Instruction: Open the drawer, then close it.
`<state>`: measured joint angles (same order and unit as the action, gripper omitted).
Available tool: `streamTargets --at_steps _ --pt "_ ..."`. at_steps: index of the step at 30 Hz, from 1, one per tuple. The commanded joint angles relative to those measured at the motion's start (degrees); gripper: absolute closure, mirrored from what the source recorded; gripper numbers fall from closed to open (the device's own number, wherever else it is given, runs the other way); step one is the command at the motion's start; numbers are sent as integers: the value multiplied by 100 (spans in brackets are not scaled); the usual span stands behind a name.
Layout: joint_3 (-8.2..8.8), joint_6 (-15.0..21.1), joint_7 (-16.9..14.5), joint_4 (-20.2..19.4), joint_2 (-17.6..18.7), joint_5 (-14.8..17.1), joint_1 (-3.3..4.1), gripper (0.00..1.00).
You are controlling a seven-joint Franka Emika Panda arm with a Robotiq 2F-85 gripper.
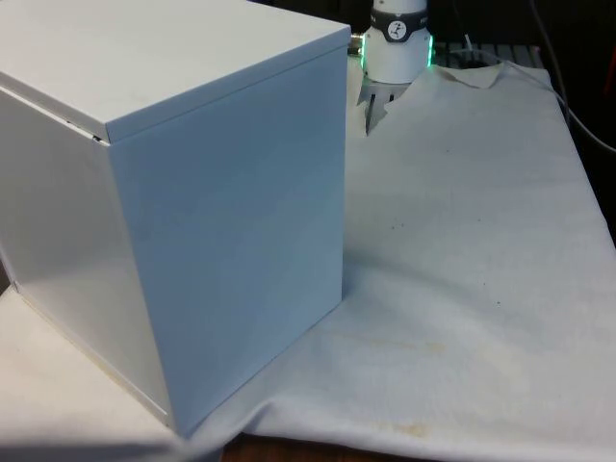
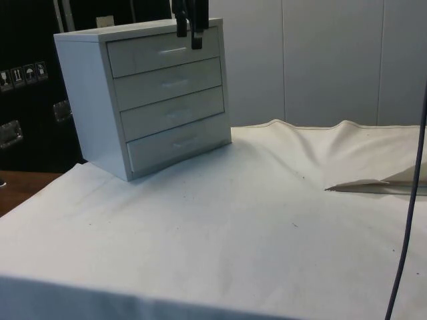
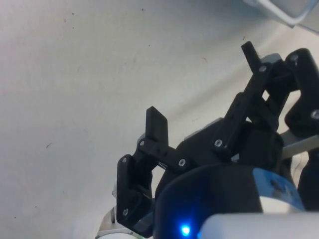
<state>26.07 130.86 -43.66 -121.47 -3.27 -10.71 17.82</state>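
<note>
A white chest of drawers (image 2: pixel 143 93) stands on the cloth with several drawers, all shut. In the front view the chest (image 1: pixel 192 192) turns its plain back and side to the camera. My gripper (image 2: pixel 189 32) hangs from above in front of the top drawer (image 2: pixel 163 53), its black fingers (image 2: pixel 197 37) at the drawer's upper edge, just beside the small handle (image 2: pixel 172 50). The fingers stand apart with nothing between them. In the wrist view the gripper (image 3: pixel 203 83) is open over bare white cloth, with a corner of the chest (image 3: pixel 284 10) beyond it.
The white cloth (image 2: pixel 233 220) covers the table and rises in a creased fold (image 2: pixel 360 183) on the side away from the chest. A dark cable (image 2: pixel 408 233) hangs down near that fold. More cables (image 1: pixel 577 106) lie past the cloth's far edge.
</note>
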Motion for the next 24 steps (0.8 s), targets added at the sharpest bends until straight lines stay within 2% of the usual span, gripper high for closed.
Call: streamTargets --at_steps 1,2,8,9,10,16,17,19,24 --pt "0 11 -86 0 0 0 0 0" --pt "6 115 -189 -29 -11 -11 0 0" --pt "29 218 -435 -69 0 -17 -6 0" --pt "23 109 -390 -29 6 0 -6 0" --pt "46 264 -521 -80 11 -17 -11 0" --pt "97 476 -779 -155 34 -23 -11 0" --pt "80 332 -710 -109 34 0 -6 0" --pt "109 550 -854 -183 40 -23 -17 0" --pt "155 768 -1077 -258 57 -23 -11 0"
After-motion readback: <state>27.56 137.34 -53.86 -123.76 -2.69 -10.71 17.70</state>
